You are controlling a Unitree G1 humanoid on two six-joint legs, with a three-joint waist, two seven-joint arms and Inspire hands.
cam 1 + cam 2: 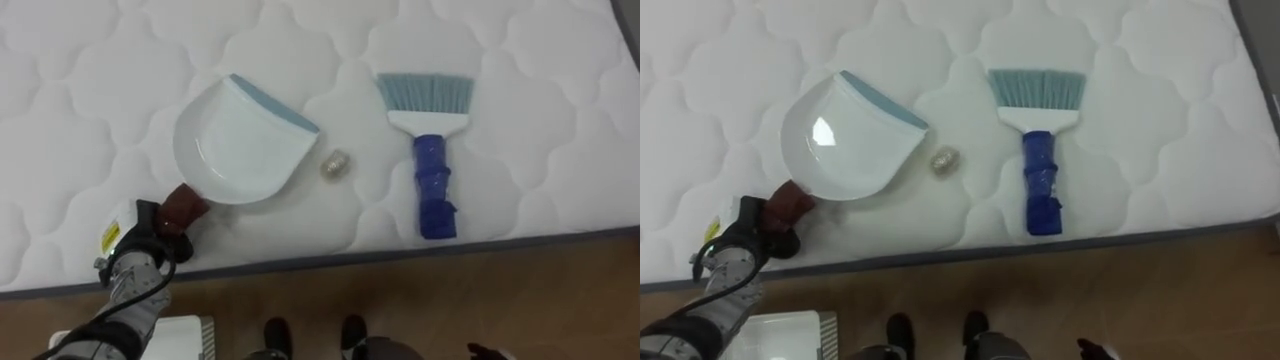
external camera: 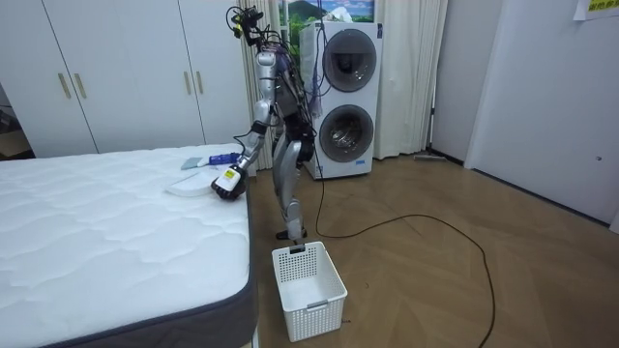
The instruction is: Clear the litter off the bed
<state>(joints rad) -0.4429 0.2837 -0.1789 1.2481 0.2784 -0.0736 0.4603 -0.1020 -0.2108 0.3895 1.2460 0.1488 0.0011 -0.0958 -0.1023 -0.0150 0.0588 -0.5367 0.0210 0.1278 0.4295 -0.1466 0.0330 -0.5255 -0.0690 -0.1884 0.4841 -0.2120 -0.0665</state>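
Mattress | left hand grips dustpan | brush apart | yellow hand label unreadable

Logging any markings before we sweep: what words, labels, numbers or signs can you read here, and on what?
Nothing is legible.
Tag on the left hand gripping the dustpan: print too small to read.
Paper sheet, room view's upper right: too small to read.
Brush, mattress: no text.

White quilted mattress bears dustpan, crumpled scrap, brush.
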